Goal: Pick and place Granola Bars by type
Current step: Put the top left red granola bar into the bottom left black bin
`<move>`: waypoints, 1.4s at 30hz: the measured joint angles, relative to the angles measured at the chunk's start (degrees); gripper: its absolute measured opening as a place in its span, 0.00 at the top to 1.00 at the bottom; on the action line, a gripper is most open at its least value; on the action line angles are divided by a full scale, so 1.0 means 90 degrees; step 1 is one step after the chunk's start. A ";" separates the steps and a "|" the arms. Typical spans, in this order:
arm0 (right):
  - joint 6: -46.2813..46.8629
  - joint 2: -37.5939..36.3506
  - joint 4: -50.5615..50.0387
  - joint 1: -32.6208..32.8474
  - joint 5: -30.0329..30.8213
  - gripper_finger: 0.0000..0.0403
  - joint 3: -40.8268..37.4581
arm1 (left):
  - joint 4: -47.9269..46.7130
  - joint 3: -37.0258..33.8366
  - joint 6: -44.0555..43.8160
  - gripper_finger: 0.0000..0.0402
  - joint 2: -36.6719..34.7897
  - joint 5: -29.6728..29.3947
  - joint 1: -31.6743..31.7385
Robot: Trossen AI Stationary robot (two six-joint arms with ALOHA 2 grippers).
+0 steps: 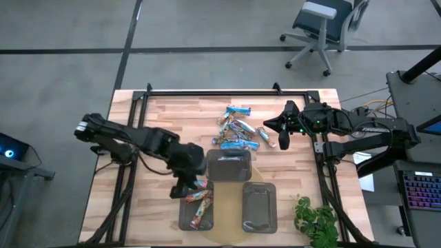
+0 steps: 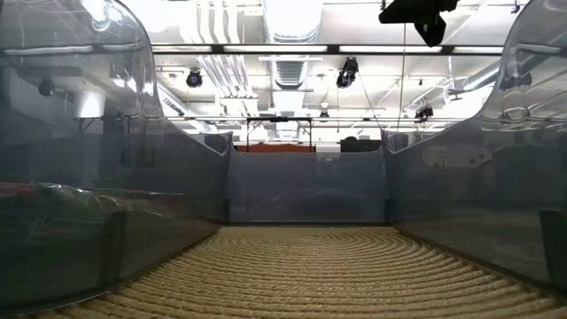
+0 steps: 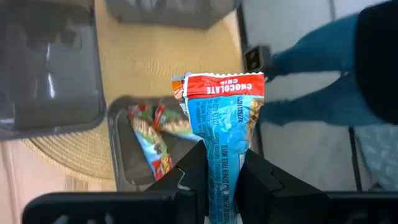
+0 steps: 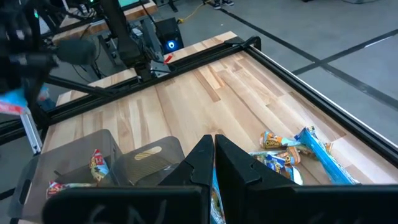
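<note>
Pinched between the dark jaws of the left gripper point(image 3: 217, 180), a blue chocolate-chip bar point(image 3: 225, 124) hung low in the left wrist frame, directly above the lower-left tray point(image 1: 196, 207), which already held a few bars point(image 3: 152, 134); it was carried there, I judge, so that like went with like; two other trays point(image 1: 259, 207) looked empty; the loose heap of bars point(image 1: 238, 129) lay on the tabletop point(image 1: 172, 114) at upper centre of the overhead frame; the right gripper point(image 1: 283, 136) waited beside that heap, jaws fully closed and holding nothing.
</note>
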 joint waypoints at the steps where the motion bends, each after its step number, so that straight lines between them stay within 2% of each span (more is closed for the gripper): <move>1: 0.0000 0.0000 0.0000 -0.0002 0.0000 0.98 0.0000 | -0.0018 0.0000 0.0014 0.88 0.0088 0.0001 -0.0002; 27: -0.0002 0.0005 -0.0508 0.0000 0.0002 0.98 0.0000 | -0.0034 -0.0114 -0.0035 0.88 0.1685 -0.0096 -0.0411; 42: -0.0004 0.0005 -0.0506 -0.0001 0.0002 0.98 0.0001 | 0.0309 -0.0388 -0.0037 0.88 0.1987 -0.0293 -0.0423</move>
